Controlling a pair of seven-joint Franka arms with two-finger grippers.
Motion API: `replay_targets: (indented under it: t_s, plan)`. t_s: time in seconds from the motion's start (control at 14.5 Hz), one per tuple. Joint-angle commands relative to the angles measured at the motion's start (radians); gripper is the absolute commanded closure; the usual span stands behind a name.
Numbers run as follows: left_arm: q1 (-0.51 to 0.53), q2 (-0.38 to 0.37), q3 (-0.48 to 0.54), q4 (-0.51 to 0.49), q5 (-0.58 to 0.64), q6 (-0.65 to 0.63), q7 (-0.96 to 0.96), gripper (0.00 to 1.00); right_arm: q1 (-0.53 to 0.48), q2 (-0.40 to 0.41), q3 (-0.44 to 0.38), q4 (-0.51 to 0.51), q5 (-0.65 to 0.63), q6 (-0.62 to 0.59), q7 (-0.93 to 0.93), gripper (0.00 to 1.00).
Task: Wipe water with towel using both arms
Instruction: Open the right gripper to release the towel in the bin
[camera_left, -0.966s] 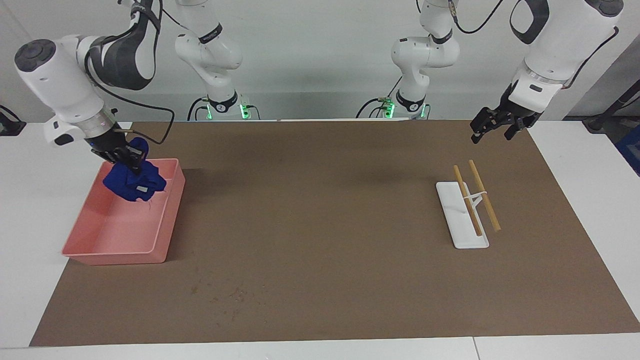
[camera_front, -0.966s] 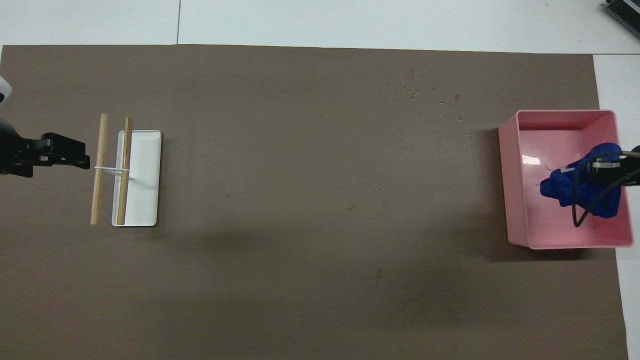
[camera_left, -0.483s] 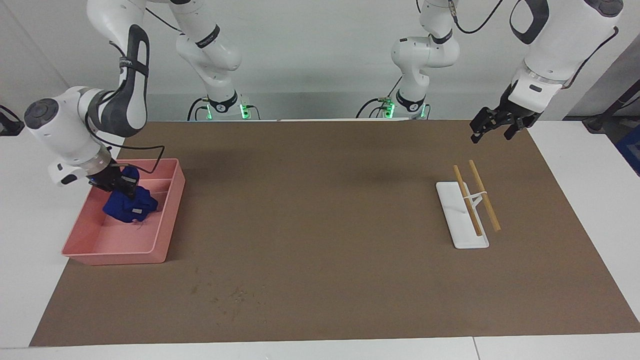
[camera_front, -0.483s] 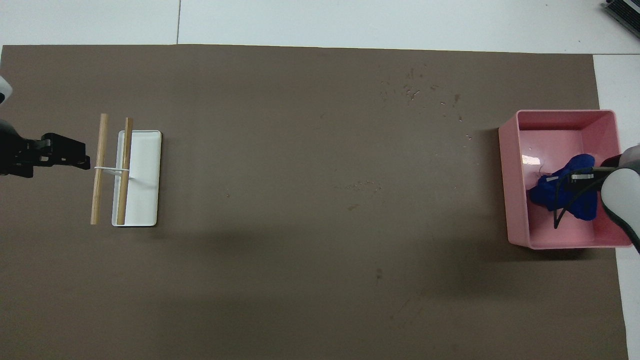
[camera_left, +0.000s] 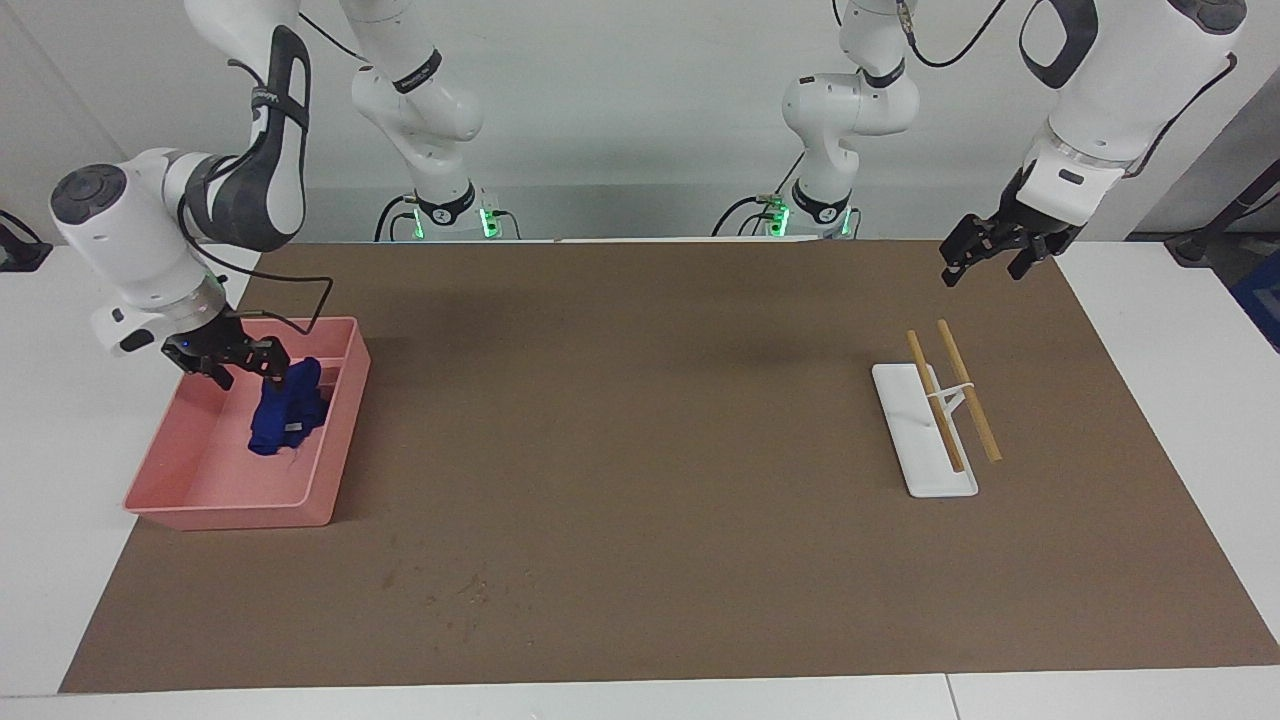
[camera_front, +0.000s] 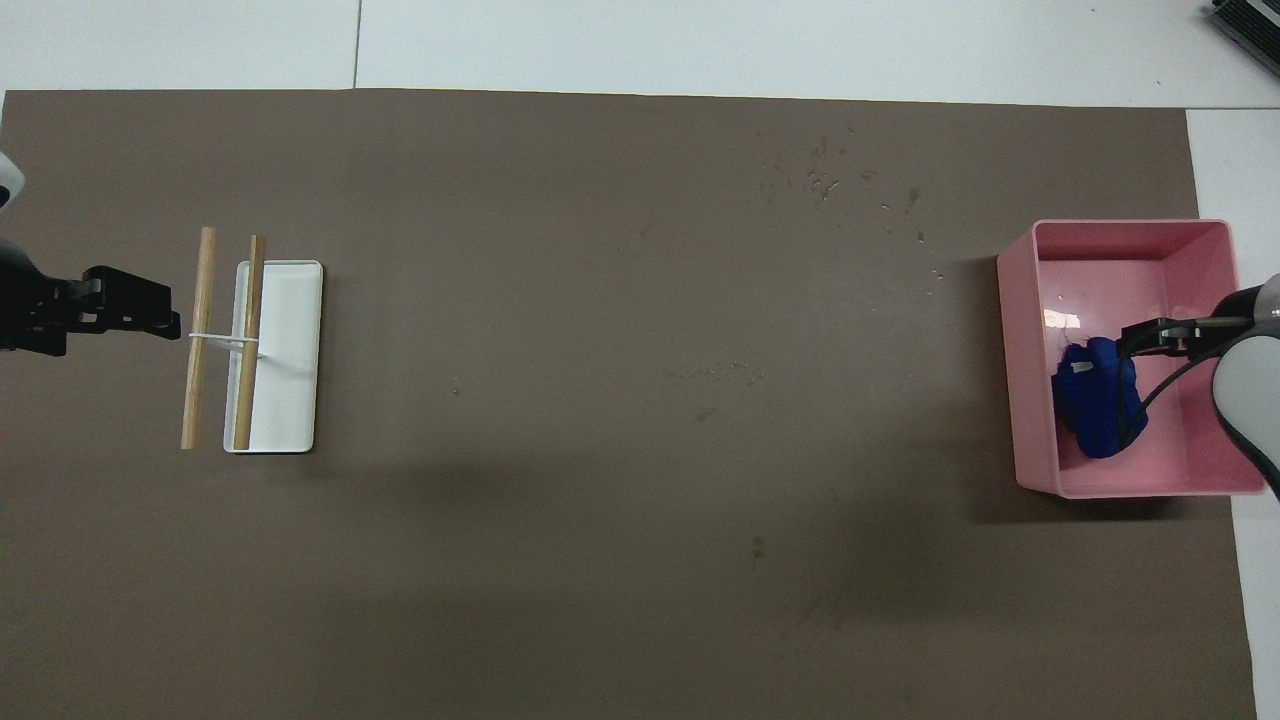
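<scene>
In the lower part of the facing frame, you see a wide brown mat with a scatter of small dark specks on it; whether they are wet you cannot tell.

Higher up, at mid-height on the right arm's end of the table, sits a pink rectangular plastic tray. The small royal-blue cloth towel lies bunched inside it, against the tray wall that faces the middle of the mat, its tiny white label showing. From overhead it appears at the frame's edge at mid-height, in the nearer half of the tray, with the towel just under the gripper's tip.

At the same height on the left arm's end lies a flat white oblong tray, with two pale wooden sticks, joined by a white band, across it.

The right gripper hangs low over the pink tray, just beside the towel's top. Its jaws are spread wide and grip nothing.

In the upper corner of the frame, the left gripper waits in the air over the mat's edge, jaws apart and empty.
</scene>
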Motion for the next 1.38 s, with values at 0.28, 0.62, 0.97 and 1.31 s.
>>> replay_targets:
  t_s: [0.28, 0.62, 0.97, 1.31]
  plan:
    - [-0.004, -0.028, 0.001, -0.027, -0.004, -0.002, -0.014, 0.00, 0.206, -0.046, 0.006, 0.216, -0.021, -0.236, 0.225, 0.00]
    - [-0.005, -0.028, 0.001, -0.027, -0.004, -0.002, -0.014, 0.00, 0.295, -0.027, 0.006, 0.387, 0.000, -0.428, 0.402, 0.00]
    - [-0.005, -0.028, 0.001, -0.027, -0.004, -0.002, -0.014, 0.00, 0.285, -0.038, 0.000, 0.434, 0.002, -0.515, 0.406, 0.00]
    - [-0.005, -0.028, 0.001, -0.029, -0.004, -0.002, -0.014, 0.00, 0.268, -0.078, -0.008, 0.404, 0.054, -0.560, 0.401, 0.00]
